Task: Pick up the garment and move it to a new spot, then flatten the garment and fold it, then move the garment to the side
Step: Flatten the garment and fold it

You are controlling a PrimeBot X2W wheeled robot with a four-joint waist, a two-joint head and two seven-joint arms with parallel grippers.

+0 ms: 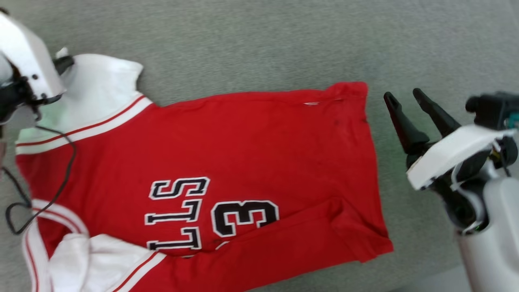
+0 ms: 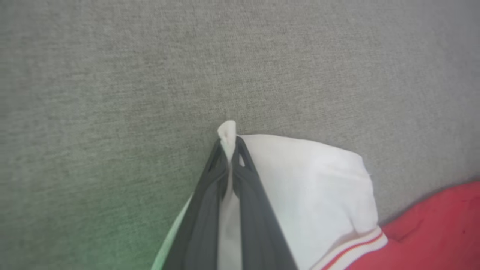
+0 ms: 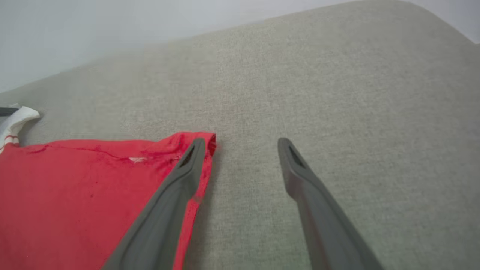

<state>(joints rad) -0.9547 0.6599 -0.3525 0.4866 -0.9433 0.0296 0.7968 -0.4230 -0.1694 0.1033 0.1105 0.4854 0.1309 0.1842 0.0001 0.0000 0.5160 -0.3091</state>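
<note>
Grey fabric surface (image 1: 259,40), red jersey (image 1: 251,154) spread across it, number 3 up, near edge folded over. Fingers of left gripper (image 2: 228,150) pinched on tip of white sleeve (image 2: 311,180). Fingers of right gripper (image 1: 402,94) wide, empty, just beside hem corner.

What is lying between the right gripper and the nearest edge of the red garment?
Nothing: in the head view a bare strip of grey surface separates the right gripper from the garment.
</note>
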